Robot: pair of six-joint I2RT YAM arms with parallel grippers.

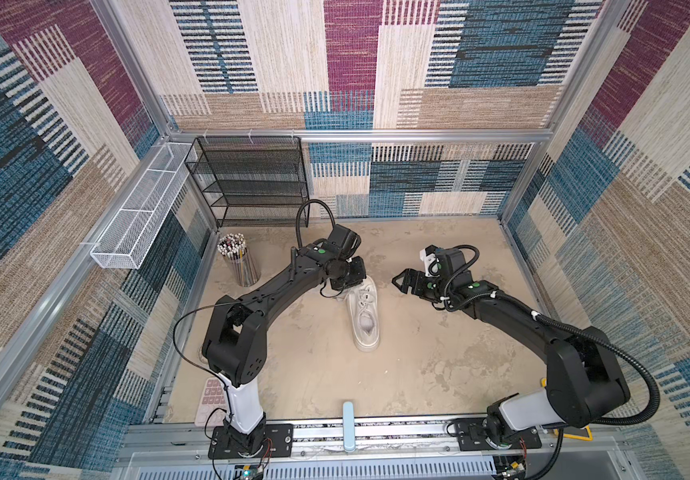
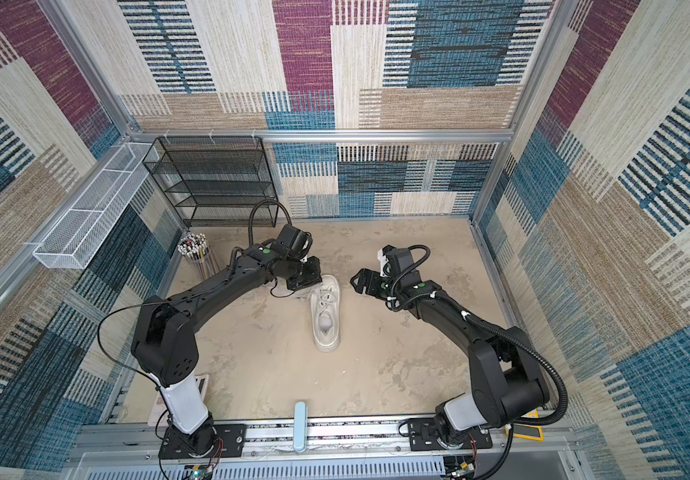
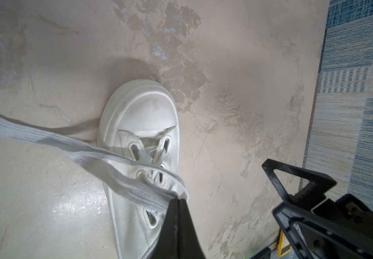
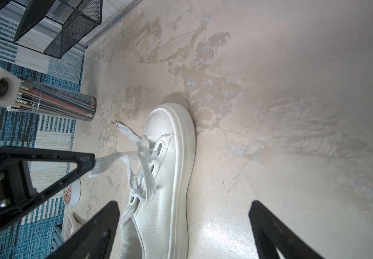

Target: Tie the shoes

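**Beige tabletop (image 1: 418, 374), lace pinched on the left**

In both top views my left gripper (image 3: 178, 203) is hidden under its own wrist. Its wrist view shows it clamped on a lace (image 3: 113, 166) above the white sneaker (image 1: 363, 316), which lies mid-table. My right gripper (image 1: 407, 284) hangs spread wide and empty, right of the toe.

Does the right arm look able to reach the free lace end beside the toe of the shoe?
Probably yes. The right gripper is open and nothing covers the toe, but the lace end lies on the shoe's far side, close to the shut left gripper holding a lace.
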